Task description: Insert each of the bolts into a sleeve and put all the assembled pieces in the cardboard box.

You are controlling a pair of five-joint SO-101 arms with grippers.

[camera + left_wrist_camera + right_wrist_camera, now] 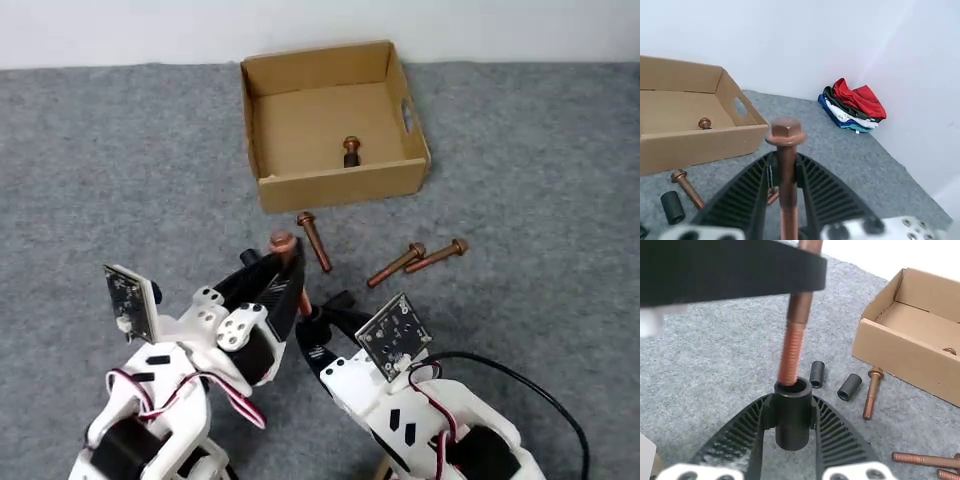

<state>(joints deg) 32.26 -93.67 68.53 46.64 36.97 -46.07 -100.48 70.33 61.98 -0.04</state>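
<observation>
— Why are your two arms parked nose to nose like that?

— It's the mating step, as I read it. My left gripper [785, 165] pinches a bolt [786, 145] by the shank, head up. My right gripper [792, 407] is clamped around a sleeve [792, 415] with its bore facing up, directly under the thread, so the bolt can go straight down into it.

— Is it in yet?

— The right wrist view answers that. The threaded end sits at the sleeve's mouth, and I judge it is just entering, with the bolt leaning a touch. In the high view the two grippers overlap and hide the joint.

— So what does the overhead give you?

— The layout. The cardboard box [340, 185] lies beyond the arms with one assembled piece [351, 152] on its floor. A loose bolt [313, 240] lies on the carpet [120, 150] near the box's front wall, and a pair of bolts [397, 265] lies off to one side of it.

— And the sleeves for those?

— The right wrist view has them: two spare sleeves [817, 374], one upright and one on its side, close together, beside a bolt. The left wrist view adds the bolt's hex head standing above the fingers, plus a heap of clothes [852, 106] against the wall.
</observation>
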